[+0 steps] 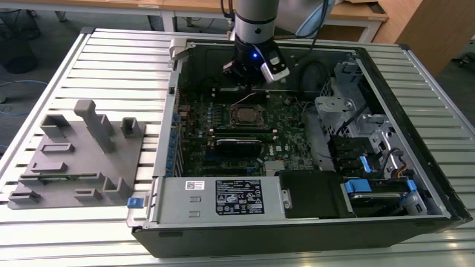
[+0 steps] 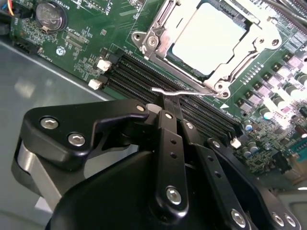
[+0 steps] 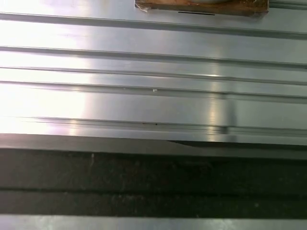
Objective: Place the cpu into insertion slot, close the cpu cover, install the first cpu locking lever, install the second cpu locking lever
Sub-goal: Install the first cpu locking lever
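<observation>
My end effector [image 2: 173,112], pinched narrow and empty, is at the locking lever [image 2: 178,92]; I should push evenly, clear of the cpu cover [image 2: 261,40].

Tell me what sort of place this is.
Probably a robotics lab or test workshop: an opened computer case lies on a slatted metal table, a robot arm reaches into it, a grey parts fixture sits beside it, and wooden desks stand behind.

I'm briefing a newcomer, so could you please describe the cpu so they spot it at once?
In the open computer case lies a green motherboard. Near its middle sits the cpu, a flat silver-grey square framed by the cpu cover, unlike the long black slots beside it.
</observation>
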